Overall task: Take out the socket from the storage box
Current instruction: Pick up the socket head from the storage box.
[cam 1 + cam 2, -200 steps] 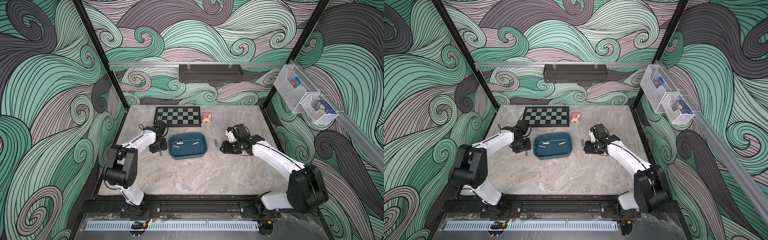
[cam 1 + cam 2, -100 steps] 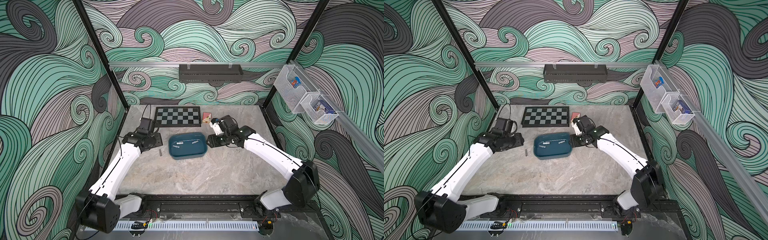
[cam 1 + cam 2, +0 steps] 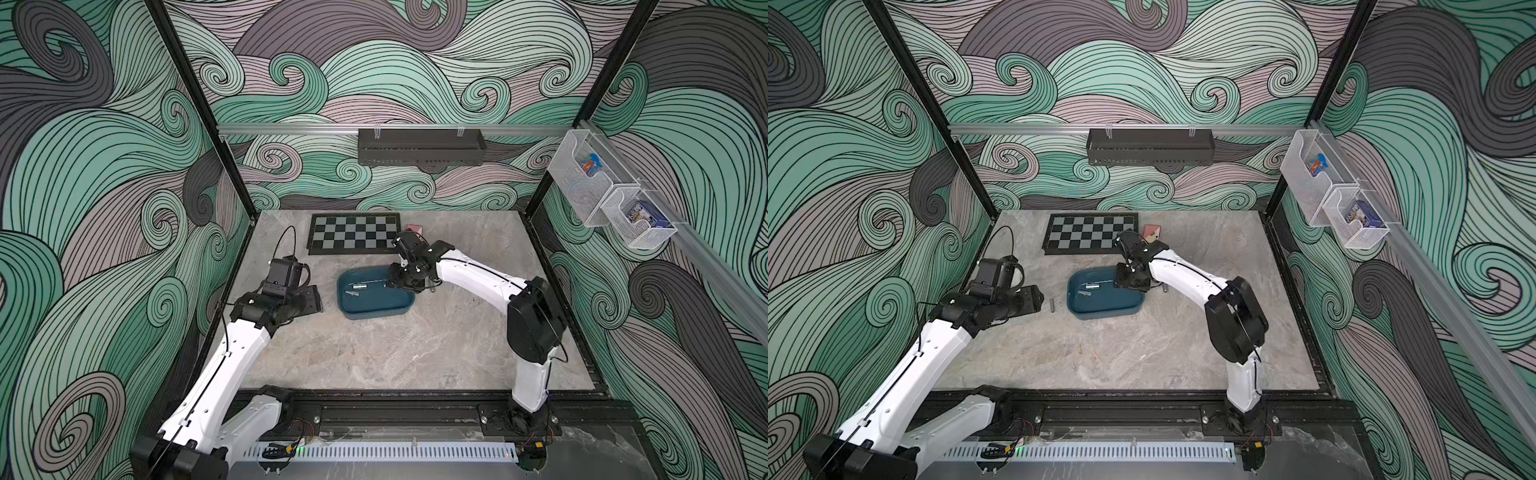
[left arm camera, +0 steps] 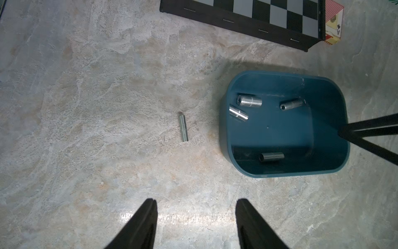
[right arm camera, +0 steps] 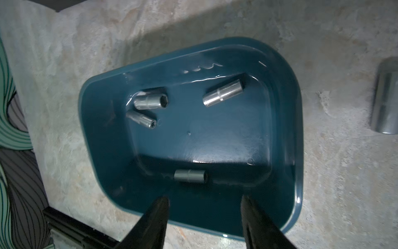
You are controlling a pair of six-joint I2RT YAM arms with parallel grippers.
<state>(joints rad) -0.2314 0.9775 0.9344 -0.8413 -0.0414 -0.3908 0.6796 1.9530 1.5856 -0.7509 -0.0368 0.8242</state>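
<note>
Four sockets lie loose on the floor of the storage box, which sits on the table near the chessboard. Two more rest outside it on the table, the left-hand socket and the right-hand socket, each near the box but apart from it.

A second ago we see both grippers low beside the box, close to those outer sockets. Since then the left arm has lifted its gripper higher over the table's left side. The left gripper has drawn back and now hangs clear of the box, fingers spread and empty.

The right arm has swung inward, its upper link upright and its forearm stretched toward the box. The right gripper now hovers over the box's right end, pointing down, fingers spread with nothing between them. The nearest socket lies on the box floor just ahead of its fingertips.
</note>
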